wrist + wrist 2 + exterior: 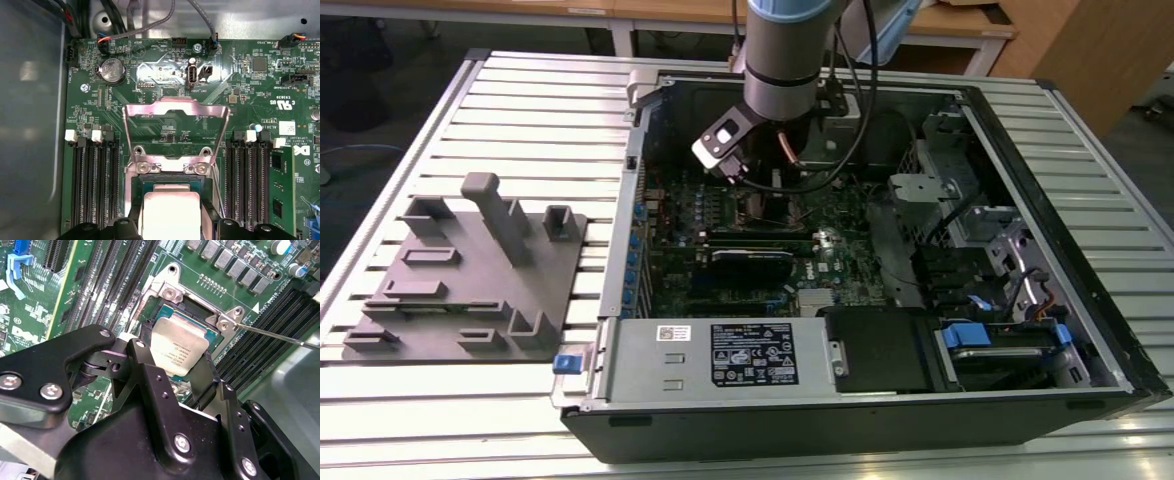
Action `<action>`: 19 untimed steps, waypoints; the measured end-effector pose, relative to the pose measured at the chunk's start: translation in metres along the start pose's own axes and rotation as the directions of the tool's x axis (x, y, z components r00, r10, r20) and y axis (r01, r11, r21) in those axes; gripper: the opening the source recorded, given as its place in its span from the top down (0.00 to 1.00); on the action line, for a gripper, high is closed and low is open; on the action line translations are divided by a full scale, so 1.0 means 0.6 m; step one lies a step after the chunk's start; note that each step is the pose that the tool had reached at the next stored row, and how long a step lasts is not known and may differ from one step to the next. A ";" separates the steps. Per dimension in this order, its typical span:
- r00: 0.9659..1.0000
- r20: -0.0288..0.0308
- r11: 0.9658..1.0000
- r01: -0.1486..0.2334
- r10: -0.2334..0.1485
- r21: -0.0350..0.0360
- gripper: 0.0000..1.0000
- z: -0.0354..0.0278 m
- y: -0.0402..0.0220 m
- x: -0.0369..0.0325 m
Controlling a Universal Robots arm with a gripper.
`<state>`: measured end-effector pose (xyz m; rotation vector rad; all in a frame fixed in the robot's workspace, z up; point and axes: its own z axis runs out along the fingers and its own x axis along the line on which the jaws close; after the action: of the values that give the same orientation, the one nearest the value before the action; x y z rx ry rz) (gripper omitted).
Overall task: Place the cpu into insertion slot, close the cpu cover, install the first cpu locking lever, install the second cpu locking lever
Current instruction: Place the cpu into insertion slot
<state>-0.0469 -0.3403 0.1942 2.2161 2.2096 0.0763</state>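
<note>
Hand [175, 359] down inside the computer case [1107, 330], over the motherboard [720, 270]; its black fingers [145, 371] are clamped on two opposite edges of the cpu [179, 346]. Cpu is in the hand's grip, lying flat in or just over the insertion slot [187, 310]; cannot tell if fully seated. Chip is small and square, with a dull silver metal top and a green edge showing.

Cpu cover [145, 108] is swung open and stands up from its hinge beside the slot, clear of the chip; it is a thin silvery frame with a large window, board visible through it. A locking lever [272, 333], a thin bare metal rod, runs out from the slot's corner bracket.

Case lies on its side on a ribbed metal table [520, 90], open at the top; black memory slots [92, 185] flank the socket on both sides. A grey moulded fixture [467, 270] sits on the table at the exterior view's left, apart from the case.
</note>
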 end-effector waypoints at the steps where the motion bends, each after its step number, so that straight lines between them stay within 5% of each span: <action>1: 1.000 0.000 1.000 0.001 -0.001 0.000 0.46 0.000 0.000 0.001; 19: 1.000 0.001 1.000 0.001 -0.001 0.001 0.46 0.010 0.001 0.000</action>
<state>-0.0463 -0.3403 0.1885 2.2151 2.2102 0.0745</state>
